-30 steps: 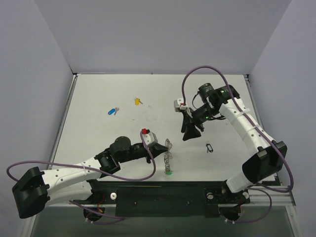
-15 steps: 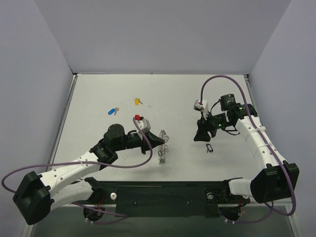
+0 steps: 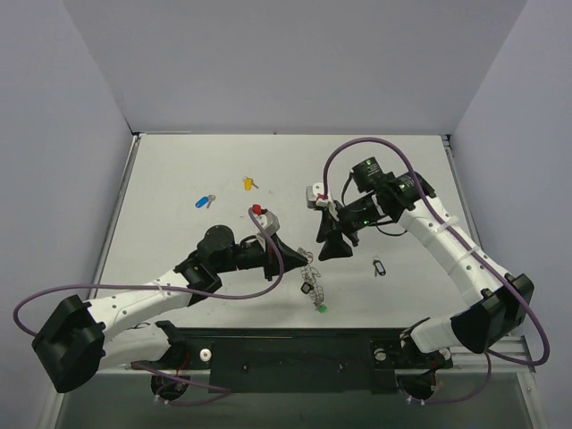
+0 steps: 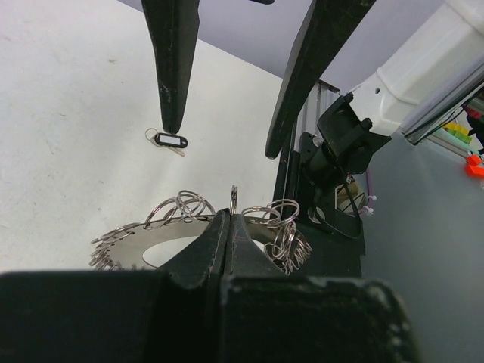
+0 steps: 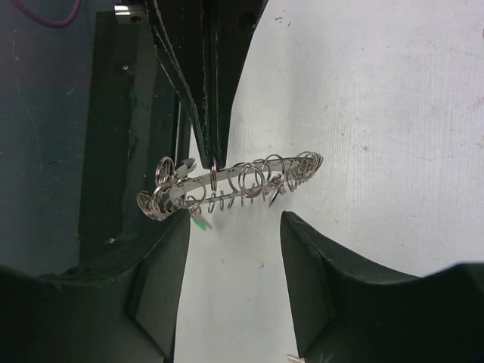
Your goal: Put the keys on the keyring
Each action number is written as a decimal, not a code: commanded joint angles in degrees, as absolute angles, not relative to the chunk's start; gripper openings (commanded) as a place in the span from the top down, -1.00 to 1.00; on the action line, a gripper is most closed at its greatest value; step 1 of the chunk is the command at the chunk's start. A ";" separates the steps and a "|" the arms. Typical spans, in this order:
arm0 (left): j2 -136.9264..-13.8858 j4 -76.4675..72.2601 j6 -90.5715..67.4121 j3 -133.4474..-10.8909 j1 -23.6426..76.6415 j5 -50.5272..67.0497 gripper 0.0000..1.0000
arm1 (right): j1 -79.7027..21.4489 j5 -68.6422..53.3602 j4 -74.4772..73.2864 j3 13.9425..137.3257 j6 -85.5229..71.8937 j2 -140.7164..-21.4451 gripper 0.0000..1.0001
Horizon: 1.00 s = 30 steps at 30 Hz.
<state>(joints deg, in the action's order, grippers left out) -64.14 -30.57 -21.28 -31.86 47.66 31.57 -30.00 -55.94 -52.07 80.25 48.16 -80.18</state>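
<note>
- The green key (image 3: pixel 320 307) sits nearest the arm bases, at the low end of the keyring (image 5: pixel 227 180). The right wrist view shows it just under the bunch of small rings (image 5: pixel 253 174). Whether it touches the tabletop (image 3: pixel 179 161) cannot be told.
- The left claw (image 4: pixel 230 218) is pressed together, pinching one thin ring of the keyring at its tips. The rest of the bunch fans out to both sides of the pinch.
- Half a second ago the keyring hung more to the left, straight below the claw's tip. Now it trails to the right and nearer the bases, and the green key has gone with it.
- The right claw (image 4: pixel 221 142) is spread, holding nothing, its two fingers pointing down just beyond the keyring and apart from it.
- Half a second ago this claw stood further right, near the black tag (image 3: pixel 379 265) — it has since come left, close to the left claw.
- The black tag lies flat on the tabletop, unmoved.
- Farther back the blue key (image 3: pixel 204 202) lies on the left side of the tabletop.
- Farthest is the yellow key (image 3: pixel 249 183) — both are where they were, well apart from either claw.
</note>
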 commanded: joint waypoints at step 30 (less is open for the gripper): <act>-64.16 -35.77 -19.42 -34.81 50.19 26.81 1.00 | -34.89 -58.88 -53.08 78.93 45.97 -83.14 0.96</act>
<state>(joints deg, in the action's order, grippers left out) -64.42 -30.59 -19.70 -31.88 49.84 27.42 -34.24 -56.07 -51.62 78.74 45.12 -83.44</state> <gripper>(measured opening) 0.015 0.097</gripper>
